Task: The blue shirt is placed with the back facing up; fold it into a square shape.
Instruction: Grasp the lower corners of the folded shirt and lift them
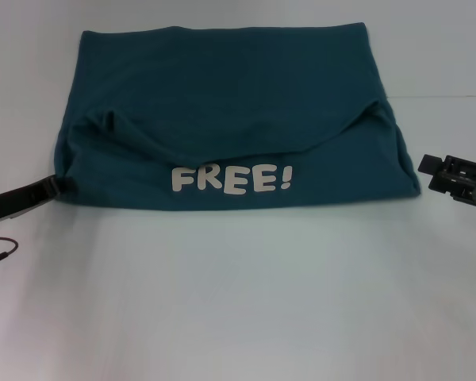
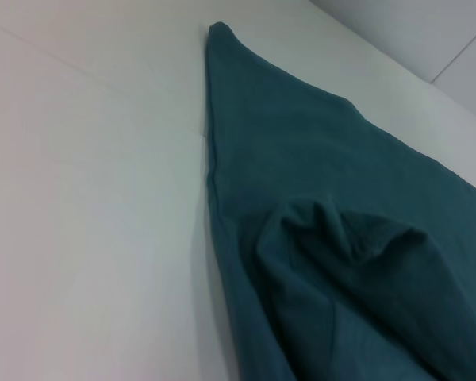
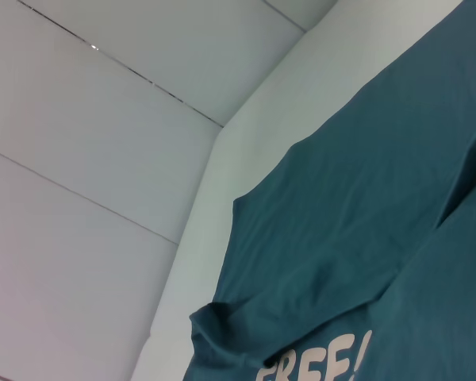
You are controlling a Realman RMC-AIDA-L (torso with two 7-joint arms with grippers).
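The worktop (image 1: 238, 302) is a plain white surface, and it is seen in all three views. Behind it, pale wall panels (image 3: 79, 159) with thin seams are shown in the right wrist view.

The blue shirt (image 1: 222, 103) is laid flat across the far half of the worktop, folded into a wide rectangle. A folded-over upper layer forms a curved, rumpled edge across the middle. Below that edge, the white printed word "FREE!" (image 1: 230, 179) is exposed on the cloth, although the shirt is described as plain. The near hem is run straight between the two grippers.

The left gripper (image 1: 54, 187) is placed at the near left corner of the shirt, low on the worktop. Its fingers are touching or just meeting the cloth edge; whether they are open or clamped on the corner cannot be told. A thin cable (image 1: 4, 250) is seen on the near side of this arm.

The right gripper (image 1: 426, 165) is held just beside the near right corner of the shirt, apart from the cloth. Nothing is seen between its fingers, and they are open.
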